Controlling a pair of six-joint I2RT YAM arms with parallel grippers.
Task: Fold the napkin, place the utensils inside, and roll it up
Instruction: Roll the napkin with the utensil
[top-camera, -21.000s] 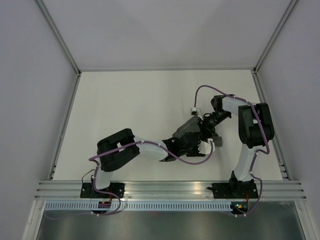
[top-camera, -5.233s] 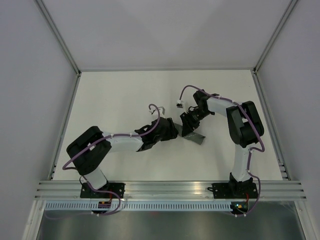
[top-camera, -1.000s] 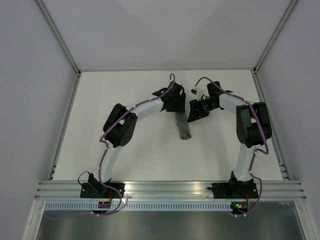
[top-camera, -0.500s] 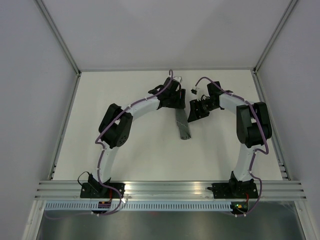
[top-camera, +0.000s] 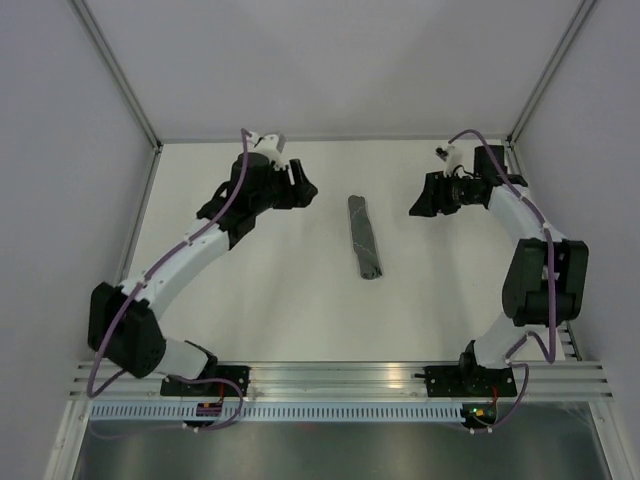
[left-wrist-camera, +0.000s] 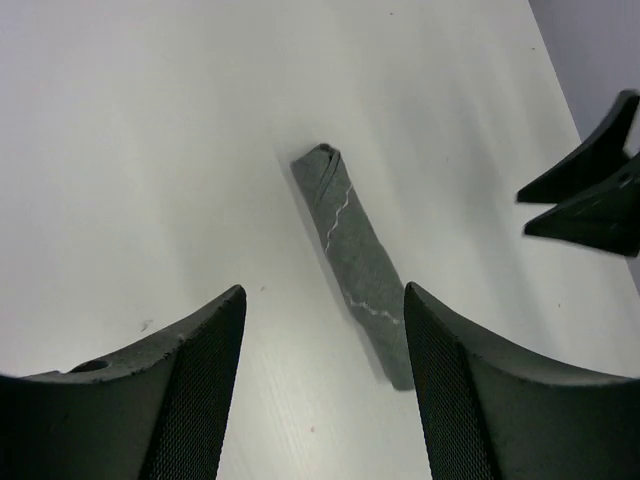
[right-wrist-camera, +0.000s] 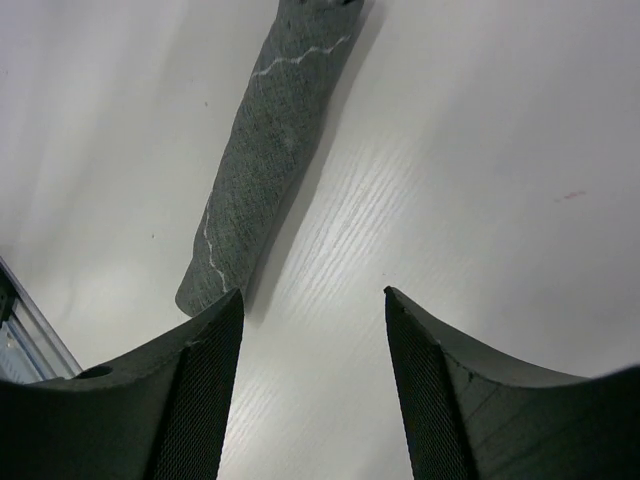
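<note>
Resting: napkin (top-camera: 364, 238), tight grey fabric cylinder

Overhead view: the one obstacle mid-frame is the rolled-up dark grey fabric napkin (top-camera: 366, 239), lying lengthwise on the white tabletop (top-camera: 280, 310). The left gripper (top-camera: 304, 190) sits upper left of it and the right gripper (top-camera: 420, 205) upper right. Both are well apart from the roll, with open lanes on either side. The lower half is open surface, boxed in by grey side walls (top-camera: 60, 200) and the aluminium rail (top-camera: 340, 378) along the bottom.
</note>
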